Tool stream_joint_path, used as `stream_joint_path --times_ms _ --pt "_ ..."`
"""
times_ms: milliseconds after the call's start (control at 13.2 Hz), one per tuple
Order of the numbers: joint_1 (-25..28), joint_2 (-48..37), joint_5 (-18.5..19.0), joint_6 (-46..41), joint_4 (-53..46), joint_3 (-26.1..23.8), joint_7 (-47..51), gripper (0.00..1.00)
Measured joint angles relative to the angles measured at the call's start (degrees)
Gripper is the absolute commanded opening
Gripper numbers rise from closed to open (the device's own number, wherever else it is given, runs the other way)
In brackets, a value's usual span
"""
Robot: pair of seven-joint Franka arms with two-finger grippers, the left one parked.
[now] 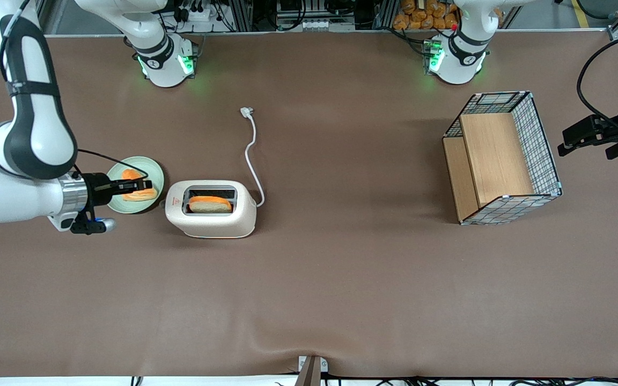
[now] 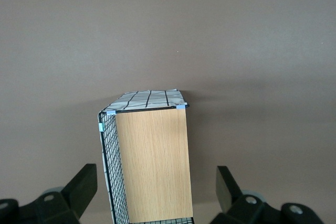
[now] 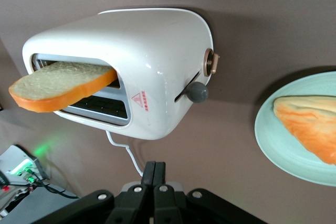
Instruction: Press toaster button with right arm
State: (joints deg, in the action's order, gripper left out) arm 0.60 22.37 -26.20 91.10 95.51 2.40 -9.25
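- Toaster [image 1: 211, 209]: cream-white, rounded, on the brown table [image 1: 341, 279] toward the working arm's end; a bread slice [image 1: 210, 203] stands in its dark top slot.
- Toaster, right wrist view [image 3: 142, 72]: narrow end exposed, bearing a small red mark [image 3: 140, 100], a grey lever knob [image 3: 198, 92] in a slot, and a brown round dial with a raised grip. None of these controls can be made out in the front view.
- Power cord [image 1: 252, 155]: white, runs from the toaster's other narrow end away from the front camera, plug lying loose on the table.
- Right arm [image 1: 24, 155]: forearm level, wrist aimed at the toaster's marked end.
- Gripper [image 1: 140, 186]: fingers pressed together, nothing between them; seen closed in the right wrist view [image 3: 155, 182]. It hovers over the green plate [image 1: 126, 206], just beside the toaster's narrow end, apart from it.
- Green plate: holds an orange-crusted bread piece [image 3: 310, 124], beside the toaster.
- Wire basket [image 1: 502, 158]: wooden panels inside, toward the parked arm's end; the left wrist view shows only this [image 2: 149, 161].
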Motion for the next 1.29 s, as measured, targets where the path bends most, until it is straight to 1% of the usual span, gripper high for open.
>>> stream_joint_path --times_ms 228,683,1290 --pt "-0.49 1.94 -1.17 3.24 0.03 0.08 -4.59 0.00" --pt "-2.61 5.19 -7.27 4.04 0.05 0.25 -11.80 0.00" --pt "-3.52 8.08 -10.89 3.98 0.10 0.31 -13.90 0.00"
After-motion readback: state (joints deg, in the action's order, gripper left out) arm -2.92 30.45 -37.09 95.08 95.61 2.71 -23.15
